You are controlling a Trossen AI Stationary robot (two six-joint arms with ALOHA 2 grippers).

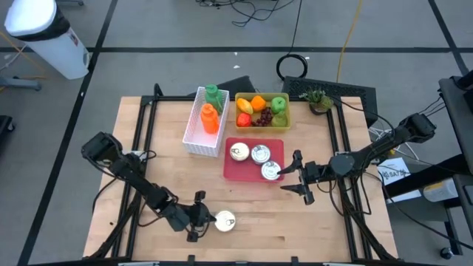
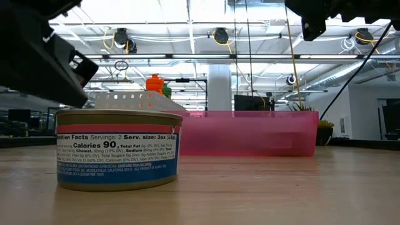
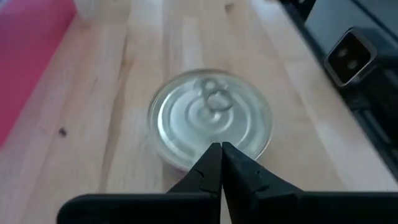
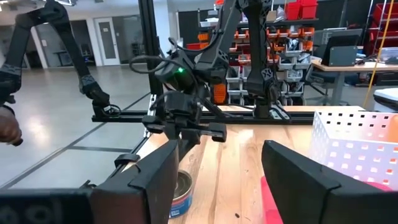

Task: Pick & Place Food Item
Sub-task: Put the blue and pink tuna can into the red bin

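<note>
wood table [image 1: 148, 148] in a workshop; left pincer [image 3: 220, 152] together, right pincer [image 4: 217, 168] apart.

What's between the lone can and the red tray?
Only bare wooden table lies between the can and the red tray, seen in the high view.

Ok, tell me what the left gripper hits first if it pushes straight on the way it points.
Most likely the loose can: the left gripper, fingers shut, points straight at it, apparently just above its near rim.
</note>
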